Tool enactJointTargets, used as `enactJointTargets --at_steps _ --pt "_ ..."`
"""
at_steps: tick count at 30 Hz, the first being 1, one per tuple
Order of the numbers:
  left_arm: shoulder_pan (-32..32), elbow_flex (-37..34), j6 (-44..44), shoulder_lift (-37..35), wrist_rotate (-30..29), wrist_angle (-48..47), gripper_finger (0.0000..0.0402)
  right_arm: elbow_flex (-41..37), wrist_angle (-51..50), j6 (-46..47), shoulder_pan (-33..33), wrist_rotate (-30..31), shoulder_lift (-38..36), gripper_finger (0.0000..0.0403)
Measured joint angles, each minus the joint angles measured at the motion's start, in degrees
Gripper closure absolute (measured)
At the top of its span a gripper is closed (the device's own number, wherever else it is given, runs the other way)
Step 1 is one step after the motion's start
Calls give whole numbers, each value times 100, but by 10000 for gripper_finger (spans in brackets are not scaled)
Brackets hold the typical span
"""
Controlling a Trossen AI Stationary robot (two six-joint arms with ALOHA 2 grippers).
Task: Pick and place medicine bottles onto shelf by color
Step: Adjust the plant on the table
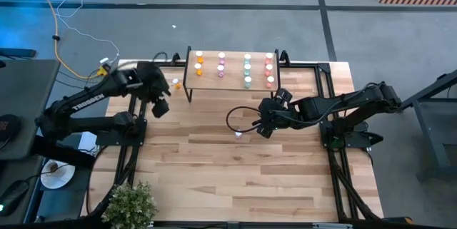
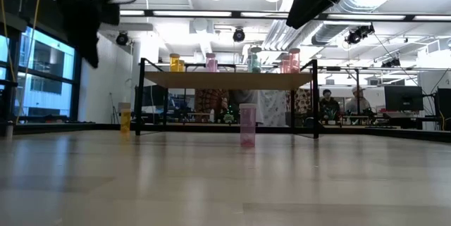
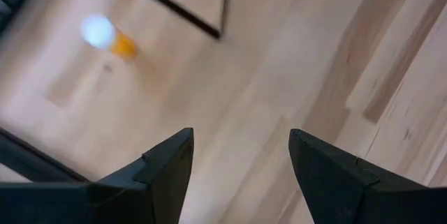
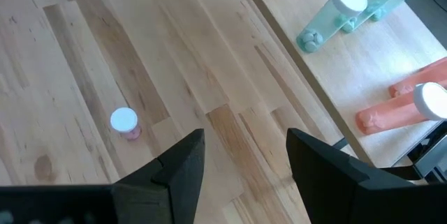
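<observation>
High view: shelf [image 1: 232, 86] at table's far edge, already loaded w/ four colour columns: orange bottles [image 1: 199, 62], pink [image 1: 221, 65], teal-green [image 1: 247, 68], red [image 1: 269, 70]. Mostly done, judging by that. Two left on table: orange bottle [image 1: 176, 84] just beside shelf's left end, pink bottle [image 1: 238, 134] in front of shelf, near right gripper [image 1: 263, 128]. Left gripper [image 1: 161, 105] near the orange one.

Low view: both strays upright, long axis vertical, caps up; pink bottle [image 2: 247, 124] nearer, orange bottle [image 2: 125, 119] further back by shelf leg.

Left wrist view: jaws apart, nothing between; orange bottle [image 3: 106, 35] ahead, cap toward camera.

Right wrist view: jaws apart, empty; pink bottle [image 4: 126, 123] ahead, standing, not touched. Teal-green & red rows on shelf beyond.
</observation>
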Motion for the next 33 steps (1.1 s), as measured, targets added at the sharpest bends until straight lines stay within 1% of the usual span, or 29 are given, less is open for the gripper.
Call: enactJointTargets --at_steps 4,5,7,8,13,15,20,22,27,33 --pt "-269 -639 -224 -73 -201 274 177 0 0 -1 0 0 0 208" --pt "-302 -574 -286 -4 -298 256 177 0 0 -8 0 0 0 208" --pt "-350 -503 -346 23 -507 770 177 0 0 -60 0 2 0 208" --pt "-364 -509 -400 58 -566 865 177 0 0 -63 -6 2 0 208" --pt "-328 -529 -840 358 -603 1108 177 0 4 -65 -7 2 0 208" --pt "-327 -530 -904 488 -706 1246 177 0 4 -64 -7 2 0 208" --pt "-322 -531 -1288 758 -1546 1626 177 0 2 -109 -7 2 0 208" --pt "-285 -531 -1300 842 -1765 1809 177 0 0 -111 -7 2 0 208" --pt "-122 -531 -1308 1106 -1770 2256 177 0 0 -151 -7 2 0 208" --pt "134 -531 -1306 1605 -1790 2634 177 0 0 -140 -7 2 0 208"
